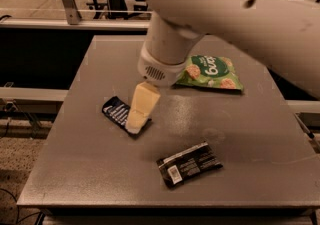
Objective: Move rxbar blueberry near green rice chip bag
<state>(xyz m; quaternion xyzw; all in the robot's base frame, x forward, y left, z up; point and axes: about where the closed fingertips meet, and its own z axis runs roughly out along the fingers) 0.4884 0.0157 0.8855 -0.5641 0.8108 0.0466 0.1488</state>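
The rxbar blueberry (pixel 116 111) is a small dark navy wrapper with pale text lines, lying flat at the table's left middle. My gripper (pixel 135 125) hangs from the big white arm and comes down right over the bar's right end, hiding that end. The green rice chip bag (pixel 211 72) lies flat at the back right of the table, well to the right of the bar, with the arm's wrist covering its left edge.
A black wrapper with a white barcode label (pixel 190 164) lies near the table's front edge. The grey table (pixel 80 169) ends at the front and left sides. A metal rail and chair legs (pixel 67 1) stand behind the table.
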